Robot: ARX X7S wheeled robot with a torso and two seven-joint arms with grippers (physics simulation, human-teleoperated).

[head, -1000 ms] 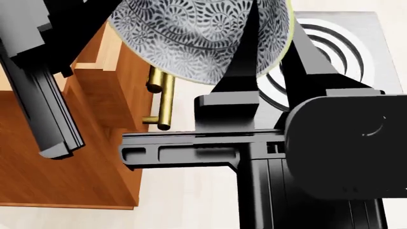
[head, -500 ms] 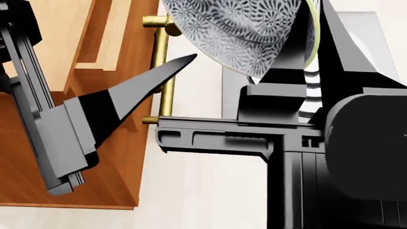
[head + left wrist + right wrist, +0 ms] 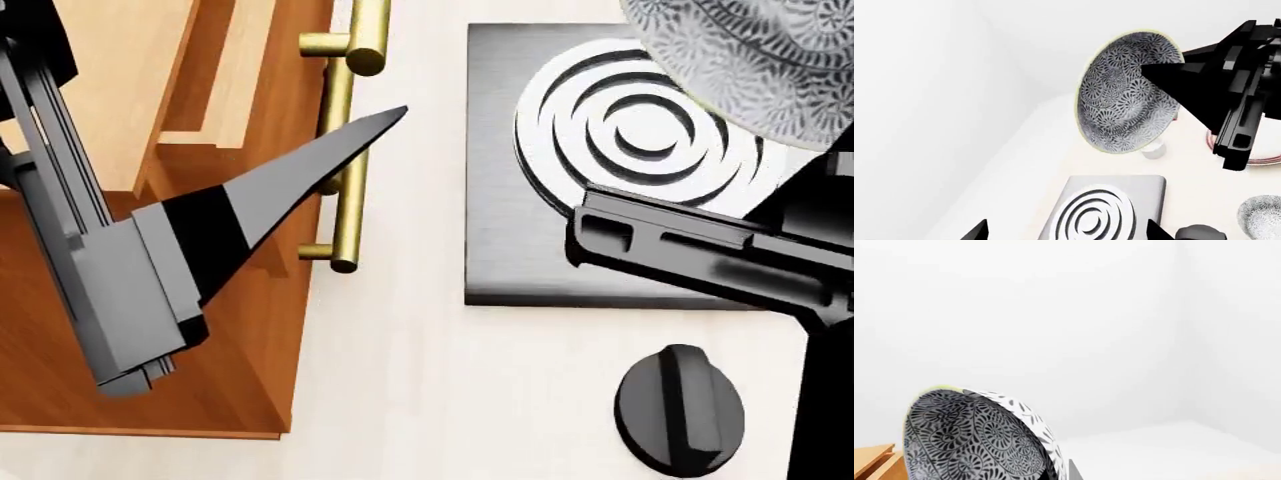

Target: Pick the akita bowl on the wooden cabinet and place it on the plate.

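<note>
- Akita bowl (image 3: 1127, 92): black-and-white floral pattern, pale rim; held tilted on edge in the air, clear of every surface; in the head view it sits above the far right part of the stove plate
- Right gripper (image 3: 1167, 82): pinching the akita bowl at its rim, one dark finger (image 3: 1174, 85) lying inside the bowl
- Stove plate (image 3: 534, 240): grey square with white concentric rings, resting on the pale counter (image 3: 400, 380) below the bowl; a black knob (image 3: 681, 410) lies nearer the robot
- Plate (image 3: 1261, 160): only a red-ringed edge visible behind the right arm, well apart from the bowl
- Wooden cabinet (image 3: 174, 370): left of the stove plate, with brass bar handle (image 3: 350, 150)
- Left gripper (image 3: 334, 150): one pointed finger over the cabinet edge near the handle; whether its jaws are spread or pressed together cannot be determined
- Second patterned bowl (image 3: 1261, 215): on the counter, beside the stove plate
</note>
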